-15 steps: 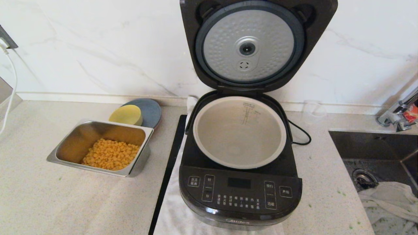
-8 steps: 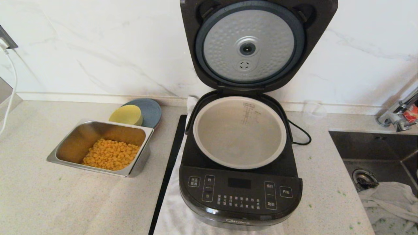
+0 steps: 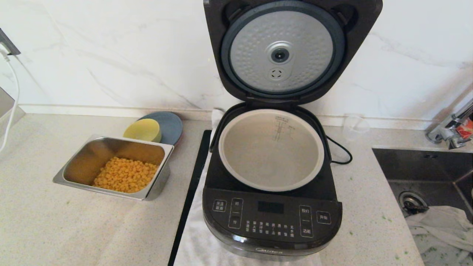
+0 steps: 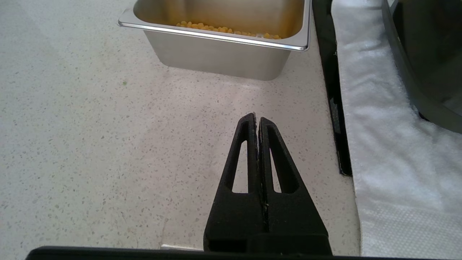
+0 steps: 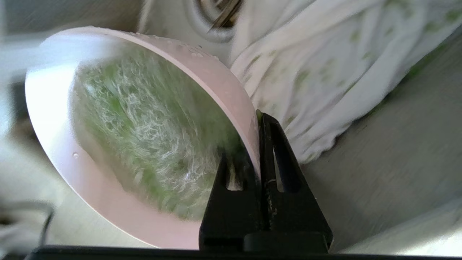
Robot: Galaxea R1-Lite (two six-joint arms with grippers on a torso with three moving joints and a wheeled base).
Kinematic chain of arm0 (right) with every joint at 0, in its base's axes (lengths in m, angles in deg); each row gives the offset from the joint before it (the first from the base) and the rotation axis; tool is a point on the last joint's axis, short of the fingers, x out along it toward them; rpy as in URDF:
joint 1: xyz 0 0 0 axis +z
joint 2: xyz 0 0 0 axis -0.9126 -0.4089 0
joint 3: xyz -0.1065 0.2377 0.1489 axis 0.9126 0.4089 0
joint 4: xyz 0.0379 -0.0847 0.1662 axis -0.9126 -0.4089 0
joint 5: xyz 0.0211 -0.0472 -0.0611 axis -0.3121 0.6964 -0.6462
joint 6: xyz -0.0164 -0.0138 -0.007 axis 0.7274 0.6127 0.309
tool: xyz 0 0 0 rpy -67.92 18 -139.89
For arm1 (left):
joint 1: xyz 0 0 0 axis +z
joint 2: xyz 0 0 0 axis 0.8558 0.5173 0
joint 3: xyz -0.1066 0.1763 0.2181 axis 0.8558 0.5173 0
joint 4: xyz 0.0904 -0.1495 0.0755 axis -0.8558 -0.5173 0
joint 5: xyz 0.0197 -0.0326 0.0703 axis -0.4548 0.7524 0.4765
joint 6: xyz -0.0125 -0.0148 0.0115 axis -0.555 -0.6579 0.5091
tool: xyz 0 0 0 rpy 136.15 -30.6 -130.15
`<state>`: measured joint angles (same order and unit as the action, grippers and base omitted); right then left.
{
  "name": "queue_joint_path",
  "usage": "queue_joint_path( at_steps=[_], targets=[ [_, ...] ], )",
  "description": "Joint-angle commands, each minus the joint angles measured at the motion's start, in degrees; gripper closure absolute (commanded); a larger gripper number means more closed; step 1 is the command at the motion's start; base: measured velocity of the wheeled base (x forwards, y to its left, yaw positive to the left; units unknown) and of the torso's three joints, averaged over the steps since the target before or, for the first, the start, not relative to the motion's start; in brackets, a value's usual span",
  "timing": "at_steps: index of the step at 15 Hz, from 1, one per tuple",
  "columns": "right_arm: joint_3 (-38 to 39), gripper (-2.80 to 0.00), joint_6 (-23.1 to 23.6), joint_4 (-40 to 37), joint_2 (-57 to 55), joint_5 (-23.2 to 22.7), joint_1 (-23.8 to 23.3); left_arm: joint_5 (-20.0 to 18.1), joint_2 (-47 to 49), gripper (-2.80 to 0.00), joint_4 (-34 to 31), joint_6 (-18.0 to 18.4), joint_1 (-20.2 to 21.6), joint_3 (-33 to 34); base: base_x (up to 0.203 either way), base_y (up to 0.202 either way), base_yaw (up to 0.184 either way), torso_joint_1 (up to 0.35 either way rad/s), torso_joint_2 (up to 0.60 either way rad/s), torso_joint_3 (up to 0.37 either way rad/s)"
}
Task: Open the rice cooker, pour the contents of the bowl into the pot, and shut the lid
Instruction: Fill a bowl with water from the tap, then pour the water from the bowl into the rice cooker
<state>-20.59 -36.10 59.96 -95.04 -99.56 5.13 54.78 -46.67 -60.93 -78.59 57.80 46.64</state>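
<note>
The black rice cooker (image 3: 271, 218) stands mid-counter with its lid (image 3: 282, 51) swung fully up, showing the dimpled silver underside. The grey-beige pot (image 3: 271, 151) inside looks bare. Neither arm shows in the head view. In the right wrist view my right gripper (image 5: 258, 115) is shut on the rim of the pale pink bowl (image 5: 47, 119), one finger inside and one outside. The bowl is tilted and holds chopped green contents (image 5: 144, 126). It hangs over a white cloth (image 5: 325, 72) and a sink drain. My left gripper (image 4: 257, 119) is shut and holds nothing, low over the counter near the cooker's left side.
A steel tray (image 3: 74, 168) of corn sits left of the cooker, with a yellow bowl (image 3: 142, 130) on a blue plate (image 3: 170, 123) behind it. The sink (image 3: 425, 166) with a crumpled cloth (image 3: 439, 225) and a faucet (image 3: 449, 129) lies to the right. A white towel (image 3: 199, 244) is under the cooker.
</note>
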Motion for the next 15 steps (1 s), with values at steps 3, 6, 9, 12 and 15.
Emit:
queue_joint_path(
  at_steps=[3, 6, 9, 12, 15],
  targets=[
    [3.97, 0.0, 2.76, -6.0, 9.33, -0.94, 3.3, 0.02, -0.04, 0.0, 0.02, -0.02, -0.01, 0.44, 0.0, 0.0, 0.0, 0.0, 0.0, 0.0],
    [11.32, 0.0, 4.42, -6.95, 16.23, -0.23, 8.35, 0.02, -0.04, 0.0, 0.02, 0.04, -0.01, 0.44, 0.0, 0.0, 0.0, 0.0, 0.0, 0.0],
    [16.59, 0.0, 4.56, -6.92, 22.96, 2.11, 15.08, 0.02, -0.04, 0.0, 0.02, 0.06, -0.01, 0.44, 0.0, 0.0, 0.0, 0.0, 0.0, 0.0],
    [19.69, 0.0, 4.01, -7.32, 30.02, 4.55, 22.27, 0.02, -0.04, 0.0, 0.02, -0.03, -0.01, 0.44, 0.0, 0.0, 0.0, 0.0, 0.0, 0.0],
    [20.41, 0.0, 1.13, -8.2, 36.37, 8.51, 30.8, 0.02, -0.12, 0.0, 0.02, 0.03, -0.01, 0.44, 0.0, 0.0, 0.0, 0.0, 0.0, 0.0]
  ],
)
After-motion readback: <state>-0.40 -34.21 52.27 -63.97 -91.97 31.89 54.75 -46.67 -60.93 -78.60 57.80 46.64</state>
